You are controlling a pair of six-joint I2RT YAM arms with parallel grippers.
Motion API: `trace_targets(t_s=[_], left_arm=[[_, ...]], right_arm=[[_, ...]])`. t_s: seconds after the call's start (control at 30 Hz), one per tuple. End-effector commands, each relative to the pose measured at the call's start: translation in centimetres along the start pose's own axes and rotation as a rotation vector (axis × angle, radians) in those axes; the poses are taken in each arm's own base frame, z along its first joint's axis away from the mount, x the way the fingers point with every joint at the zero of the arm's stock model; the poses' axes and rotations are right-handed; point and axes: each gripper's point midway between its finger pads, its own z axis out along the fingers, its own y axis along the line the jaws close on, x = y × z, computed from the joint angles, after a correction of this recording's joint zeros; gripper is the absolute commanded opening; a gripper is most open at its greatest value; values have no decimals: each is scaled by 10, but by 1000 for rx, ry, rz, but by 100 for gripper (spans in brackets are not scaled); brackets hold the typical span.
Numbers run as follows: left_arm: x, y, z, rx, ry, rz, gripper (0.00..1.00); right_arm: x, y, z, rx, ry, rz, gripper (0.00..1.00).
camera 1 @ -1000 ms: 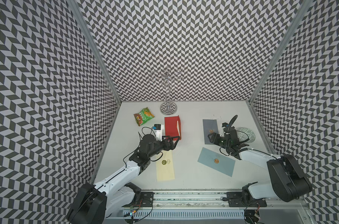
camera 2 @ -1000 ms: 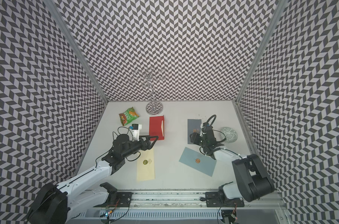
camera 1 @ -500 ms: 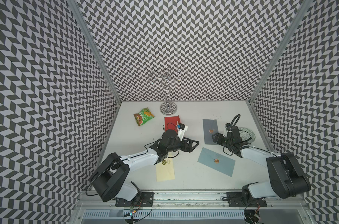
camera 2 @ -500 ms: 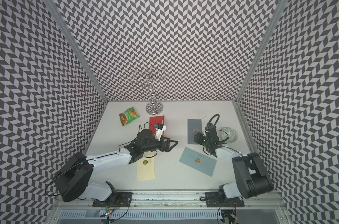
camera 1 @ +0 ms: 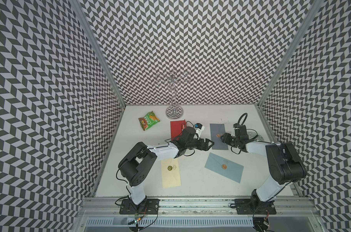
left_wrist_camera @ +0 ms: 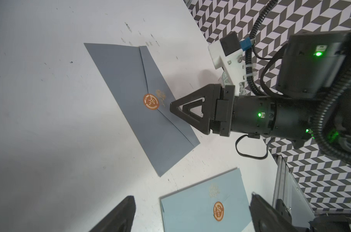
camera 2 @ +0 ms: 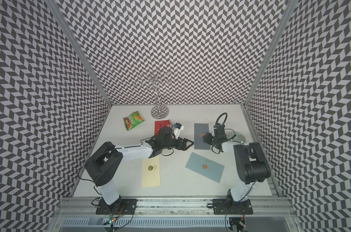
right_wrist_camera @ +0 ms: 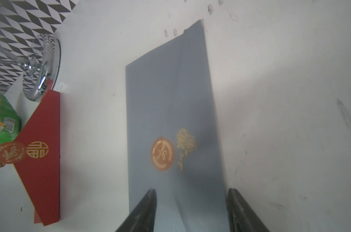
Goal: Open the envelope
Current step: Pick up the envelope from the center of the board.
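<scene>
**Counter stock, as you have it**

1. Grey envelope — lies flat toward the back, on your right arm's side. Its flap is down and stuck by an orange seal. Both arms point at it, so it is probably the one to open. Not yet opened.
2. Right hand: fingers about half apart and low over the flap side of the grey envelope, one tip just beside the seal. Nothing is pinched between them. It is likely set there because the flap's point at the seal is the one edge that can be lifted.
3. Left hand: spread wide, empty, near the grey envelope's corner on the side away from your right arm. It is well above the counter. Judged a hold-down in waiting, since paper this light would probably slide or rise with the flap unless its body is pinned.
4. Blue envelope: sealed and flat, nearer the rail, apart from the grey one, untouched.
5. Cream envelope and red envelope: both flat, one on either side of your left forearm, clear of the work.
6. Bag and stand — at the back, out of the way.
</scene>
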Motion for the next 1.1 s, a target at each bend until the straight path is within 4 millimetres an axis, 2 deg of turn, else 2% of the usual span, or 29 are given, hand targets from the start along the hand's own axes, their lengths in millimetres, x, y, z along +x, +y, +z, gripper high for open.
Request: trace_targets(t_s=[0.0,0.13,0.3,0.6,0.7,0.87,1.07], left_arm=[[-2,3,13,-22,31,13,90],[-4,15,26,-43,38,-3,90],[-16,37,46,-91,49,-24,86],[-19,70,78,-168,97,-29,83],[-17,71,87,-154,116,-28,83],[-3,82,91,-177,148,-58,81],[6,69,74,-141,134,-87,80]], right_arm=[[5,2,4,-23,21,-16,57],[20,8,3,-82,56,-6,56],[35,9,1,-123,83,23,55],[44,14,-3,-176,86,49,55],[49,14,-1,-195,95,71,55],[55,16,3,-225,118,85,55],[64,29,6,-310,166,95,54]])
